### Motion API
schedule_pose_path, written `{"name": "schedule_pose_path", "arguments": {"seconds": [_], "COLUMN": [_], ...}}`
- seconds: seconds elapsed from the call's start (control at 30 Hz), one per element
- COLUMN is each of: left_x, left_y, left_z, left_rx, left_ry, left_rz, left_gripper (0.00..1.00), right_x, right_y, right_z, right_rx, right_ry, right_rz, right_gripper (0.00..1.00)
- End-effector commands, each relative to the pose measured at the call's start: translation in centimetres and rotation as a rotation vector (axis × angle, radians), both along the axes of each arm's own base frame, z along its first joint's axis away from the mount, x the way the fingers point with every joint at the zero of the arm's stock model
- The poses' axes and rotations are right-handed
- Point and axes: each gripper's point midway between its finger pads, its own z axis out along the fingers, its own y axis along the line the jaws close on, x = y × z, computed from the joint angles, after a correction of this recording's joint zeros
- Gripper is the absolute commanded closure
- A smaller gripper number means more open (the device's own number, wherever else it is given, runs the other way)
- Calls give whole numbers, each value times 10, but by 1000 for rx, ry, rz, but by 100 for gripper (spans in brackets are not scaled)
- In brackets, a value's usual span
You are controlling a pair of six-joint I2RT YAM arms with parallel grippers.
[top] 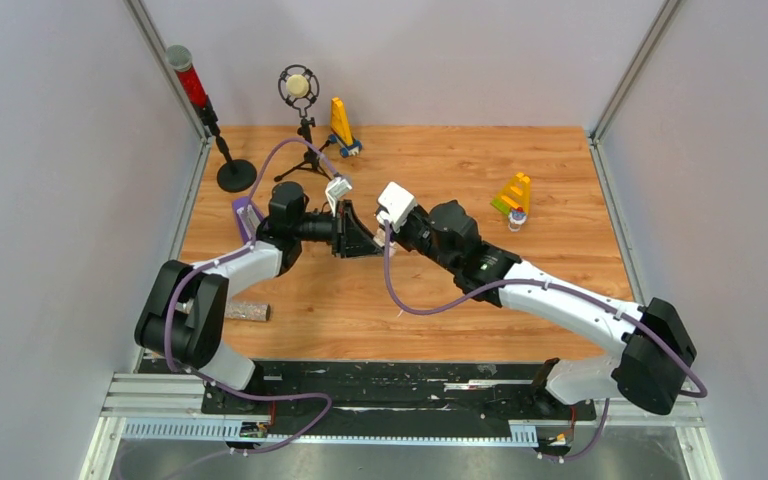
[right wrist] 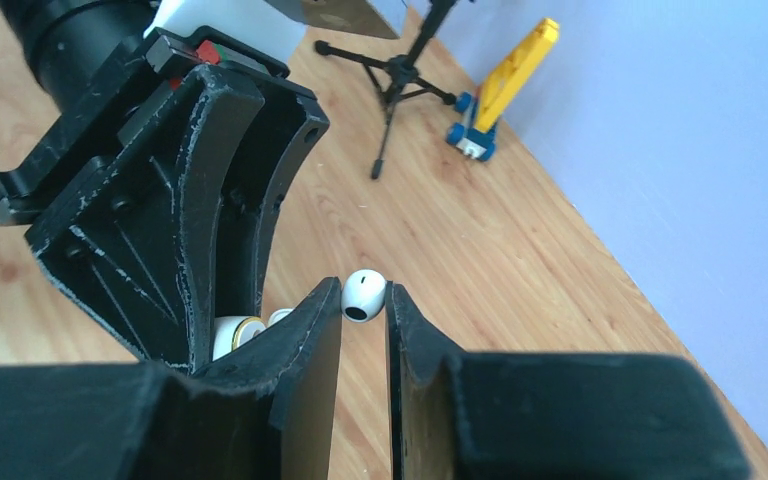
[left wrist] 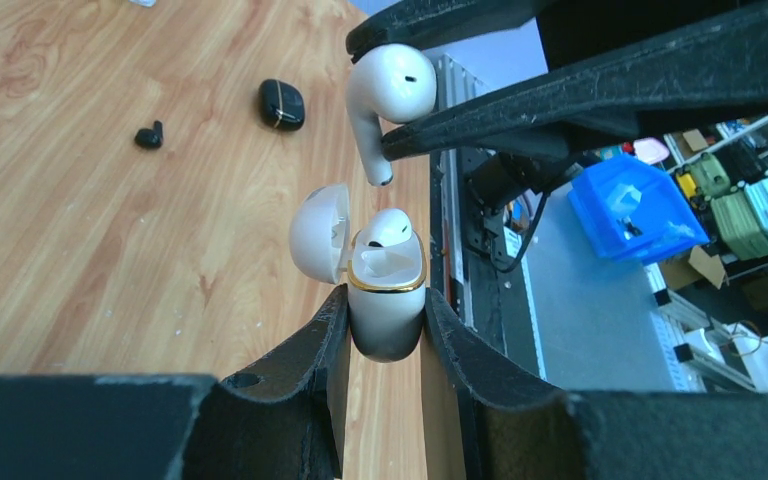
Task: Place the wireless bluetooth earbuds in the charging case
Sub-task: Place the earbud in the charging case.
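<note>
My left gripper is shut on a white charging case with a gold rim. Its lid is open and one white earbud sits inside. My right gripper is shut on the head of a second white earbud. It holds this earbud just above the open case, stem pointing down at it. In the top view the two grippers meet above the table's middle and hide the case. A black earbud and a closed black case lie on the wood.
A microphone on a tripod, a yellow toy and a red-topped stand are at the back. A yellow-green toy is at the right. A speckled grey tube lies near the left arm's base.
</note>
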Motion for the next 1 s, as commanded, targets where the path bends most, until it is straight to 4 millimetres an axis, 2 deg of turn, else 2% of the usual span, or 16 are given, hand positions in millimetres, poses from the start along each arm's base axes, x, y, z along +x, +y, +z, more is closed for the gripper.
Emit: {"name": "schedule_pose_path", "arguments": {"seconds": [0.0, 0.13, 0.33, 0.97], "left_x": [13, 15, 15, 20], "left_y": [-6, -6, -3, 3], "left_z": [25, 29, 35, 40], "left_rx": [-37, -51, -62, -76], "left_ry": [41, 31, -2, -27], "left_rz": [5, 29, 66, 108], "left_gripper": [90, 89, 89, 89], "right_x": [21, 23, 17, 7], "right_y": [-4, -4, 1, 15], "right_z": [24, 25, 15, 20], "right_rx": [106, 119, 120, 105], "right_ry": [-57, -32, 7, -22], "right_rz": [-137, -163, -165, -151], "right_gripper": [86, 86, 87, 89]}}
